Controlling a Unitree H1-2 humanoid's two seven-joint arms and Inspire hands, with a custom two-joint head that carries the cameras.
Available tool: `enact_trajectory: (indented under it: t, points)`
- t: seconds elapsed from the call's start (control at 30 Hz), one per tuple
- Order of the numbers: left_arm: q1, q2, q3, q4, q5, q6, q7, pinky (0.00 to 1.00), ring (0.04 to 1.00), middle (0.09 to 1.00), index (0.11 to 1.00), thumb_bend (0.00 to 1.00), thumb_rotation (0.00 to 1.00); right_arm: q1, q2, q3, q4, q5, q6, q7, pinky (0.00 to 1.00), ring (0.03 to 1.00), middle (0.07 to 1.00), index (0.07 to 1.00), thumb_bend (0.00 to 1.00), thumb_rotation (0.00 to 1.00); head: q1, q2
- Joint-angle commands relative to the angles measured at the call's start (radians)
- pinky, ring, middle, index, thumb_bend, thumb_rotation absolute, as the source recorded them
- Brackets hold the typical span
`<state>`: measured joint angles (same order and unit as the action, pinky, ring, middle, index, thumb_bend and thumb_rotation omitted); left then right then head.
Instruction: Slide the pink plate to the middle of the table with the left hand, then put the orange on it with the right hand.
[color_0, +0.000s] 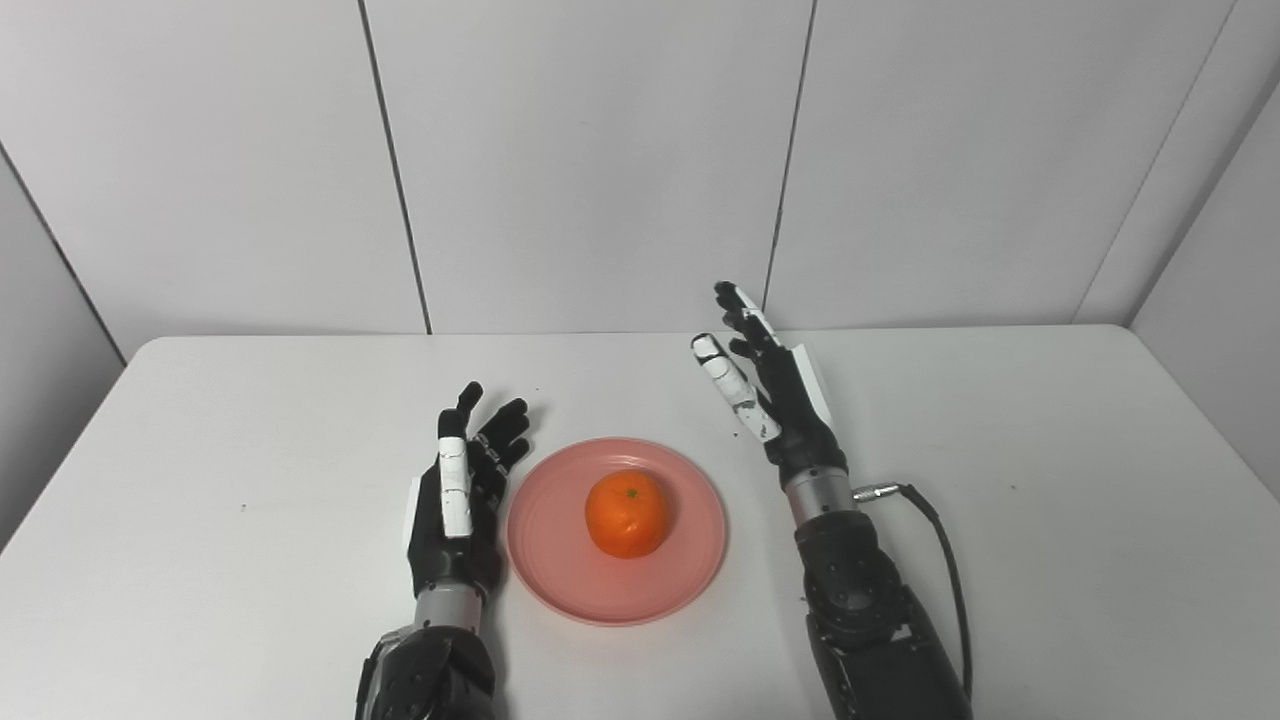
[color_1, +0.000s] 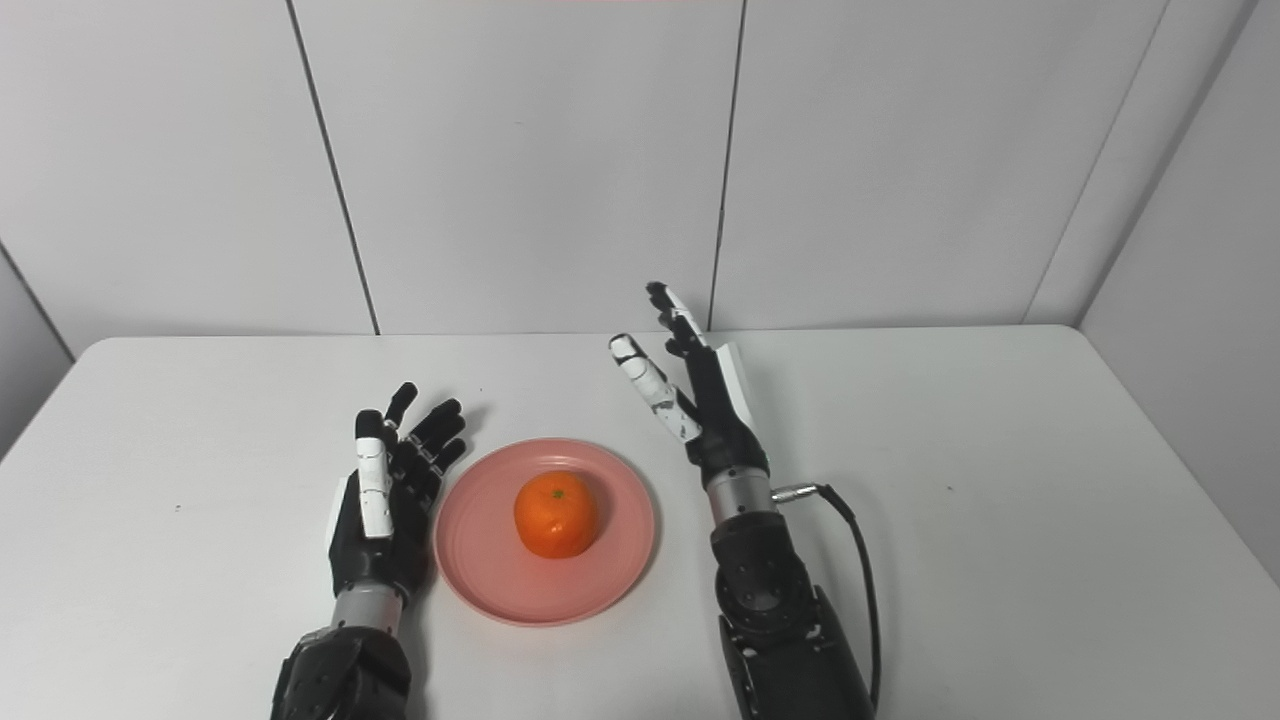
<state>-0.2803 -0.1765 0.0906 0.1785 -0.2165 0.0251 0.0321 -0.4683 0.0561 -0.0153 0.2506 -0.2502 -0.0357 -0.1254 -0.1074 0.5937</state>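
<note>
Both steps appear complete: orange (color_0: 627, 513) rests on pink plate (color_0: 560, 580) mid-bench (color_0: 200, 430), left hand (color_0: 460, 500) and right hand (color_0: 770, 390) flanking it, fingers spread and empty; only withdrawal likely remains.

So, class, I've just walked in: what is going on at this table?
The orange already sits on the pink plate near the middle of the white table. The left hand rests open beside the plate's left edge; the right hand is open, raised to its right. Neither holds anything.
</note>
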Motion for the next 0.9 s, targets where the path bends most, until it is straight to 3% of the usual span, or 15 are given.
enact_trajectory:
  t: [0.0,0.17,0.33,0.47,0.63,0.87]
  points:
    - [-0.035,0.021,0.017,0.042,0.010,-0.013,0.018,0.87,0.859,0.843,0.910,0.91,0.86,-0.018,0.046,-0.051,0.013,0.090,0.017,-0.039,0.95,0.935,0.927,0.930,0.86,1.00,-0.003,0.000]
    - [-0.079,0.048,0.023,0.118,0.054,-0.086,0.033,0.90,0.881,0.905,0.916,0.95,0.84,0.016,0.055,-0.099,0.086,0.162,-0.011,-0.063,1.00,0.989,0.966,0.985,0.88,1.00,-0.005,0.001]
    - [-0.094,0.071,0.001,0.160,0.123,-0.121,0.048,0.99,0.943,0.962,0.953,0.91,0.90,0.052,0.060,-0.122,0.175,0.213,-0.072,-0.076,1.00,0.988,0.967,0.972,0.89,1.00,-0.003,0.001]
    - [-0.098,0.077,-0.001,0.173,0.123,-0.113,0.037,1.00,0.986,0.997,0.981,0.92,0.89,0.064,0.067,-0.133,0.240,0.263,-0.125,-0.067,1.00,1.000,0.976,0.976,0.80,1.00,-0.004,0.003]
    - [-0.095,0.084,-0.014,0.181,0.132,-0.105,0.037,1.00,1.000,1.000,0.999,0.92,0.91,0.074,0.076,-0.130,0.276,0.300,-0.144,-0.058,1.00,0.997,0.971,0.986,0.81,1.00,-0.003,0.002]
    - [-0.093,0.085,-0.020,0.181,0.143,-0.096,0.045,1.00,1.000,1.000,1.000,0.93,0.93,0.080,0.057,-0.088,0.285,0.264,-0.158,-0.056,1.00,0.997,0.963,0.966,0.81,1.00,-0.003,0.002]
